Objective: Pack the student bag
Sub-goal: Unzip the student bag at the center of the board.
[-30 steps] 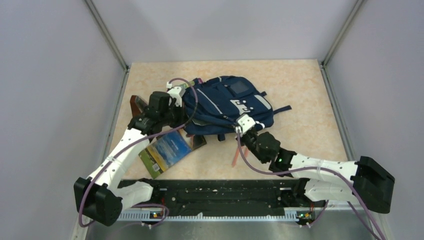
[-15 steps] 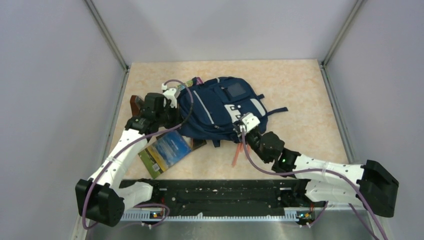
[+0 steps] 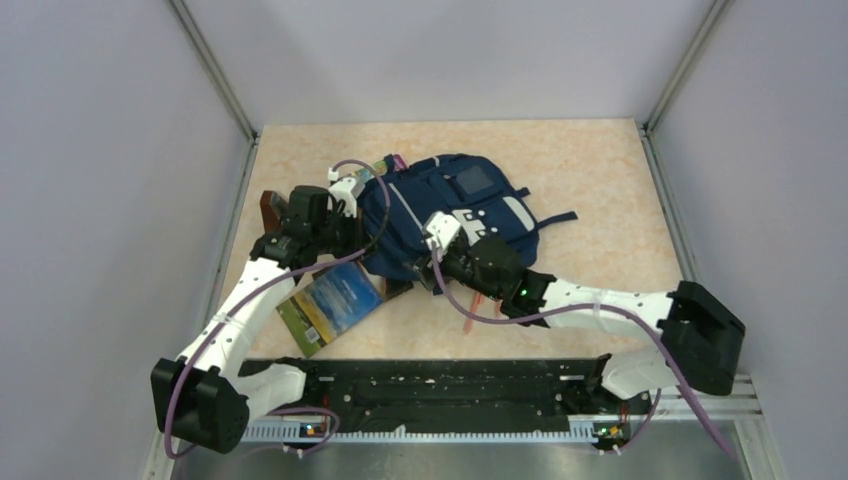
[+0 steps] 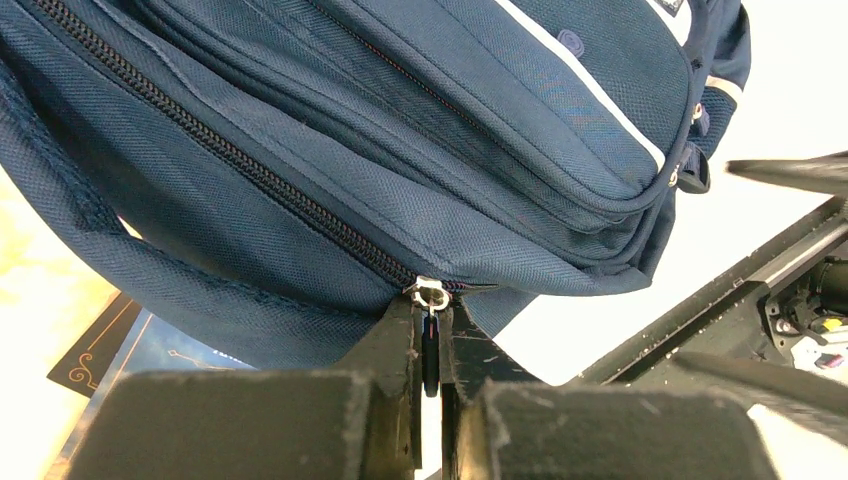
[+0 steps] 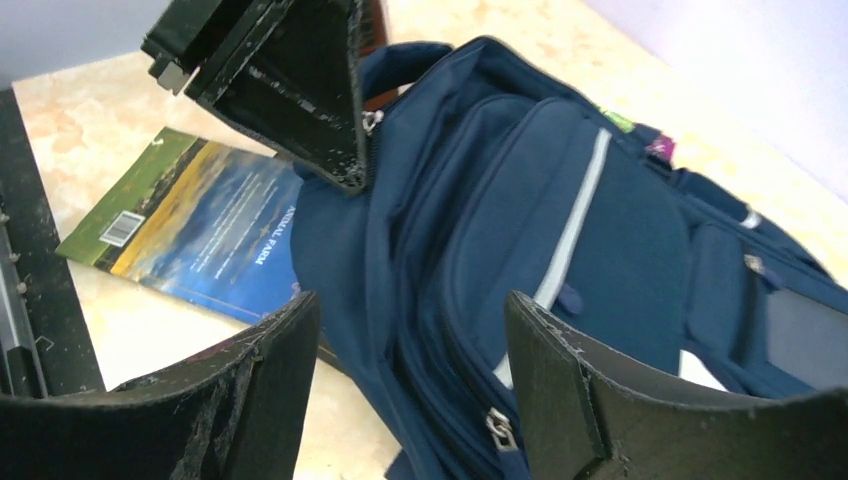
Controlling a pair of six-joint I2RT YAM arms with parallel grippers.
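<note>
Left jaws, at the tip of the left arm [image 3: 245, 295], meet the left end of the student bag [image 3: 470, 205], which lies on the tabletop [image 3: 600, 180] at about the centre with a book [image 3: 335, 298] at its near-left edge. The right arm [image 3: 590, 300] reaches over the bag's near side.

From the left wrist, the left jaws are pinched tight on the zip pull [image 4: 431, 298].

From the right wrist, the right jaws stand wide and empty above the bag's front panel.

Soft, floppy cloth would likely bunch and drag when the zip is tugged. The stitched seam beside the zip looks the best hold.
</note>
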